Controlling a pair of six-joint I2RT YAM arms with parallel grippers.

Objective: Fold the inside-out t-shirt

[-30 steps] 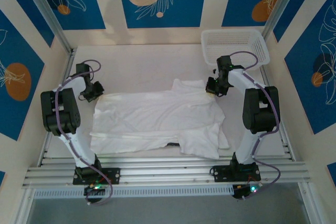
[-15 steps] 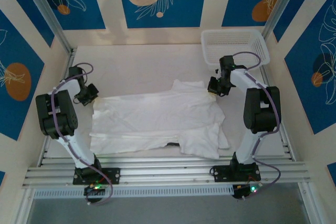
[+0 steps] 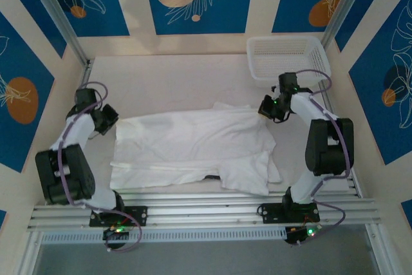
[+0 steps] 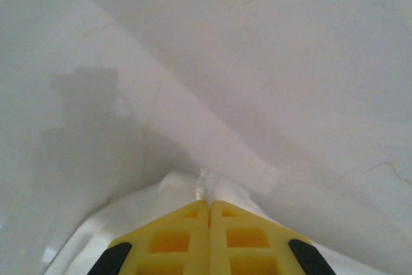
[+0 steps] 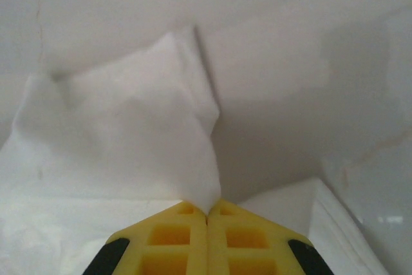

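The inside-out t-shirt (image 3: 193, 146) is white and wrinkled, spread flat across the table's middle with a sleeve flap at the near right. My left gripper (image 3: 109, 117) is at the shirt's far left corner, shut on a pinch of its cloth (image 4: 207, 188). My right gripper (image 3: 266, 107) is at the far right corner, shut on a raised fold of the shirt (image 5: 193, 159). The yellow fingers (image 4: 174, 239) of the left press together, and so do the right fingers (image 5: 244, 239).
A white mesh basket (image 3: 288, 59) stands at the back right, just behind the right arm. The pale tabletop (image 3: 167, 78) is bare behind the shirt. Metal rails (image 3: 206, 207) run along the near edge by both arm bases.
Both arms have swung outward: the left gripper moved left and the right gripper moved right, stretching the shirt's far edge straighter between them. Both stayed shut.
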